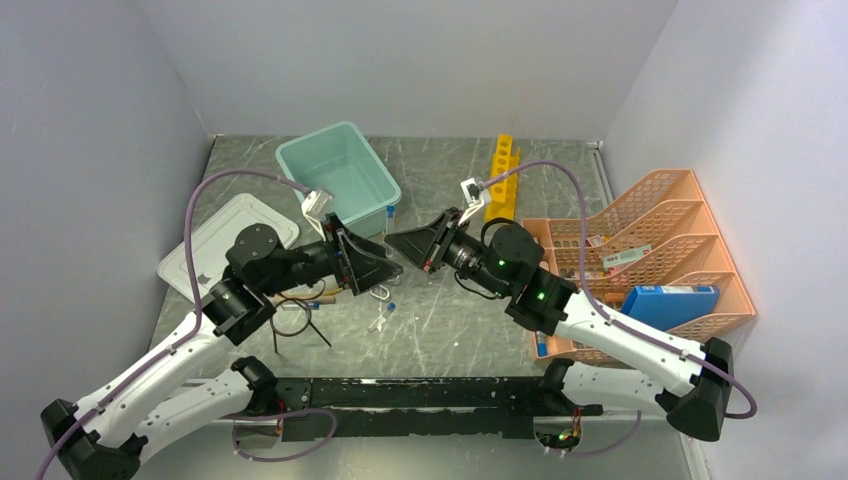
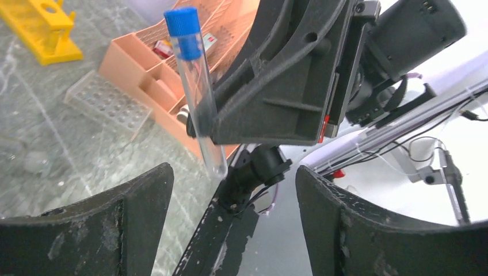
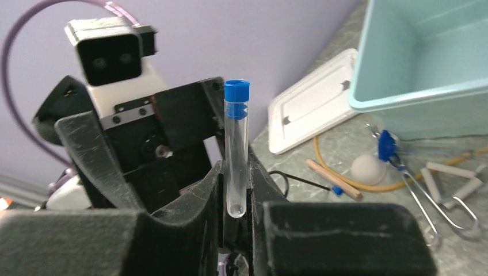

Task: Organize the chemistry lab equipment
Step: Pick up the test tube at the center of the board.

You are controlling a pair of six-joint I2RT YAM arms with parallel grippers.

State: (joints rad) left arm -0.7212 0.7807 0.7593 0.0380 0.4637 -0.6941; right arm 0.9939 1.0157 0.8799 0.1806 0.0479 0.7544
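A clear tube with a blue cap (image 3: 236,155) stands upright between the fingers of my right gripper (image 3: 236,195), which is shut on its lower end. The same tube (image 2: 195,86) shows in the left wrist view, above and ahead of my left gripper (image 2: 235,195), whose jaws are open with nothing between them. Over mid-table the left gripper (image 1: 393,268) and right gripper (image 1: 392,241) face each other tip to tip. The yellow rack (image 1: 502,175) lies at the back. A black wire ring stand (image 1: 295,320), wooden stick (image 3: 334,179), tan hose (image 3: 368,185) and silver tongs lie on the table.
A pale teal tub (image 1: 337,175) stands at the back left, with its grey-white lid (image 1: 215,240) beside it. The orange mesh organiser (image 1: 650,250) with a blue box (image 1: 668,303) fills the right side. A clear plastic rack (image 2: 106,103) and a white ball (image 3: 368,168) lie on the table.
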